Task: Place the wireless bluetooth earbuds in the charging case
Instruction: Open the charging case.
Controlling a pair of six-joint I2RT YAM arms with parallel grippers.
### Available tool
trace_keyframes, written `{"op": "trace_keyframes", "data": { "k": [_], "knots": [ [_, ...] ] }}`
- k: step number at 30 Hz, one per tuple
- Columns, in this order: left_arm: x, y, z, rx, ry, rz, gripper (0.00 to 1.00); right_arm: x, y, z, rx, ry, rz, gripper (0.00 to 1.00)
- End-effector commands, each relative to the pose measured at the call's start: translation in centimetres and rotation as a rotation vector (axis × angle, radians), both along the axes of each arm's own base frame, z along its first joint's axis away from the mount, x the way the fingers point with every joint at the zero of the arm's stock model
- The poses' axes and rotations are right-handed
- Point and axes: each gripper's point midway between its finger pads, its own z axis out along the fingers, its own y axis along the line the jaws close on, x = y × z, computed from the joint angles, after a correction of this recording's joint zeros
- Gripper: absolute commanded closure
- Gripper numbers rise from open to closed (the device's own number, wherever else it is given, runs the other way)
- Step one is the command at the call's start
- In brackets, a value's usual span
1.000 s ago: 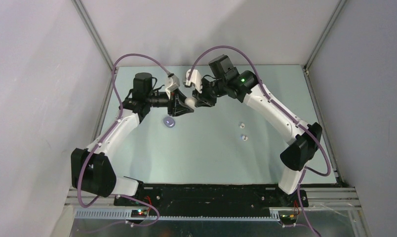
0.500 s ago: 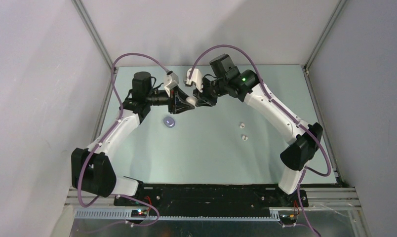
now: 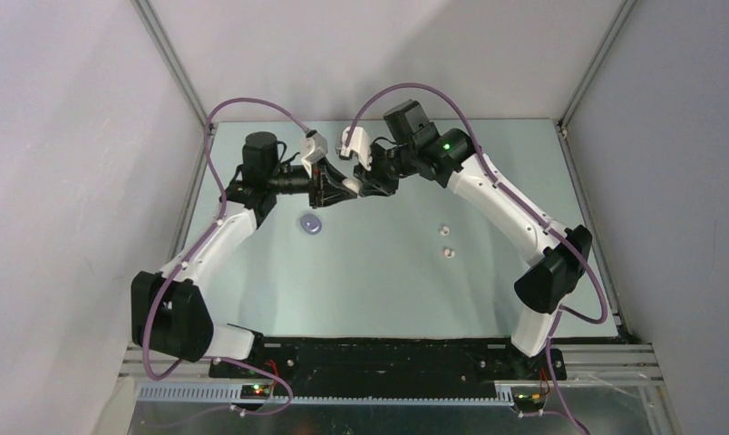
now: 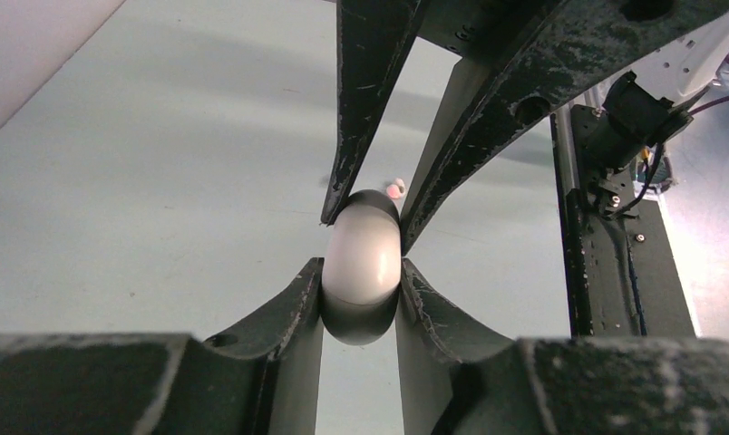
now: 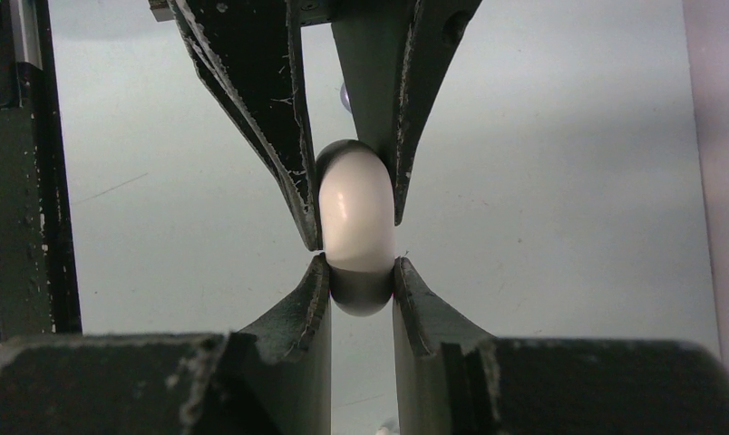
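Observation:
The charging case (image 3: 349, 186) is a glossy white closed pill held in the air over the back middle of the table. My left gripper (image 3: 339, 188) is shut on one end of it and my right gripper (image 3: 359, 185) is shut on the other end, tip to tip. In the left wrist view the case (image 4: 363, 258) sits between my left gripper (image 4: 361, 274) fingertips. In the right wrist view the case (image 5: 356, 222) is pinched by my right gripper (image 5: 361, 272). The two white earbuds (image 3: 443, 230) (image 3: 449, 252) lie on the table right of centre.
A round lilac-grey disc (image 3: 311, 224) lies on the table just below the left gripper. The pale green table surface (image 3: 379, 290) is walled by white panels on the left, back and right. The arm bases stand at the near edge.
My left gripper has shifted a little toward the back and closer to the right gripper, so both now meet on the case. The earbuds and the disc have not moved.

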Motion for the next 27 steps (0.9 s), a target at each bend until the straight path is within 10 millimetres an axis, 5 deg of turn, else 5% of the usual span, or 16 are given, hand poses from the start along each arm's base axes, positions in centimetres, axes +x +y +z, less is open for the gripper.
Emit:
{"op": "trace_keyframes", "data": {
  "k": [1,4,12,20,21,24,27],
  "knots": [
    [0.0,0.0,-0.1,0.011,-0.007,-0.020,0.80,0.4,0.2,2.3,0.051,-0.035,-0.017,1.00],
    [0.2,0.1,-0.2,0.013,-0.014,-0.014,0.60,0.3,0.1,2.3,0.049,-0.029,-0.012,1.00],
    [0.2,0.1,-0.1,0.013,-0.021,-0.004,0.56,0.2,0.2,2.3,0.049,-0.030,-0.006,1.00],
    [0.0,0.1,0.1,0.003,-0.037,-0.015,0.86,0.2,0.3,1.8,0.046,-0.016,-0.010,1.00],
    [0.0,0.0,0.2,0.001,-0.039,-0.018,0.90,0.3,0.3,1.8,0.050,-0.010,-0.017,0.97],
    [-0.1,0.0,0.3,-0.005,-0.050,-0.029,0.99,0.7,0.3,1.8,0.067,0.019,-0.054,0.66],
    [-0.1,-0.1,0.3,-0.008,-0.058,-0.036,1.00,1.5,0.1,2.4,0.099,0.040,-0.088,0.58]
  ]
}}
